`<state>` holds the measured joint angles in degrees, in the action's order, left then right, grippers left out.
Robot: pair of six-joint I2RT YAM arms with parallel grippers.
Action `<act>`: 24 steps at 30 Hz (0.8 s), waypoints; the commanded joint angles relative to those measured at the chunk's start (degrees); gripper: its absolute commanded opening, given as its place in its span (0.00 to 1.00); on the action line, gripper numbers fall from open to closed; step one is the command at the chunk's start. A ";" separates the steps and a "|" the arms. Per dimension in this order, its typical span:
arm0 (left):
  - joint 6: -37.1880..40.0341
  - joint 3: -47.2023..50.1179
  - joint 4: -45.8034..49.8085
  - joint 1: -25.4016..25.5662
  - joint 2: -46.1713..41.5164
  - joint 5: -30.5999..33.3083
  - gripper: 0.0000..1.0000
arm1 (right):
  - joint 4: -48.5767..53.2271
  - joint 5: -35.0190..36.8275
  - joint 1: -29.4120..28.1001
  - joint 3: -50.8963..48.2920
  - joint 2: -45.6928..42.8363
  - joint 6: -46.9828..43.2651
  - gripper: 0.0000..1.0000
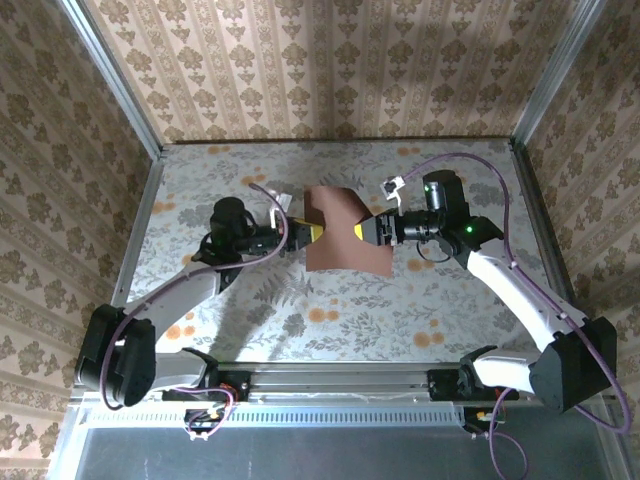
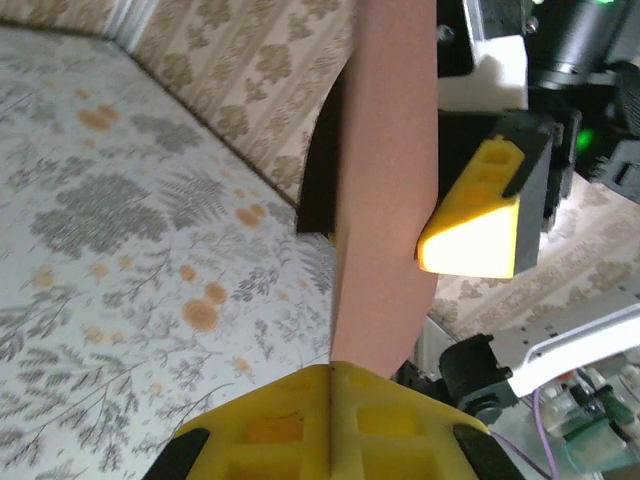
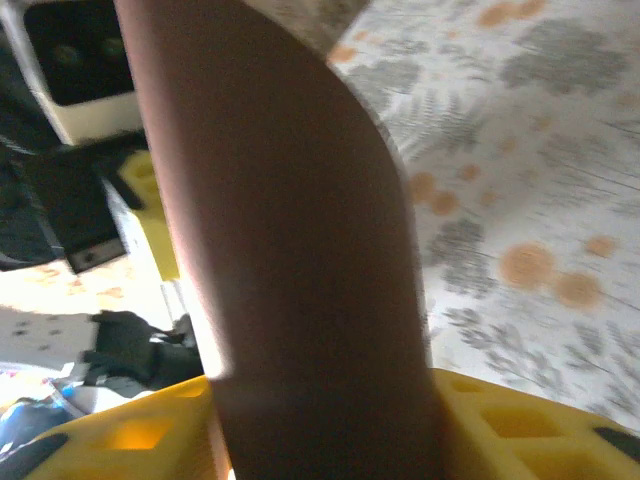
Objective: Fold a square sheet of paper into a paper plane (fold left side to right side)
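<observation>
Top cam: the square sheet of paper point(image 1: 343, 228) is held up off the table point(image 1: 250, 310), over its middle and a bit toward the far edge. The sheet is bowed, not flat. The left gripper point(image 1: 303, 235) meets its left edge. The right gripper point(image 1: 367, 230) comes in from the other side, yellow tips showing over the sheet's right part. From up here I can't tell how tight either pair of jaws is.

Left wrist cam settles it for that arm. Its yellow fingers point(image 2: 260, 430) meet w/ no gap, and the sheet rises straight out of the seam between them, so those jaws are clamped on the edge. The sheet stands on edge, w/ a dark shadowed flap curling off to one side. The other arm's yellow finger sits just beside the sheet.

Right wrist cam, blurry: the sheet runs down between the yellow fingers point(image 3: 520, 420), one on each side, jaws not clamped on it. It curves away above them.
</observation>
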<state>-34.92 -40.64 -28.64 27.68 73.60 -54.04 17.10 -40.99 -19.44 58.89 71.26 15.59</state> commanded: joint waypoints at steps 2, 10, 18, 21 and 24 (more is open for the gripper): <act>1.62 -3.23 13.53 0.05 4.29 5.30 0.00 | 2.65 9.14 1.50 -1.95 2.43 2.91 0.56; 3.05 -7.91 25.67 -0.33 19.29 8.22 0.00 | -1.19 13.36 1.47 -4.60 12.19 8.88 0.58; 6.86 -10.52 32.66 -0.27 26.19 13.25 0.00 | -4.75 13.71 -0.60 -5.42 23.03 11.77 0.45; 7.52 -10.74 33.64 -0.31 26.49 14.11 0.00 | -4.72 13.49 -1.51 -4.76 27.02 12.00 0.31; 8.18 -10.91 34.60 -0.41 26.93 14.31 0.00 | -5.31 13.81 -2.17 -4.51 29.22 12.36 0.23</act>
<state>-29.10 -50.09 3.38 27.66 99.81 -40.69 12.82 -28.12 -21.04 53.56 99.26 27.14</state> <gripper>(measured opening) 0.051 0.242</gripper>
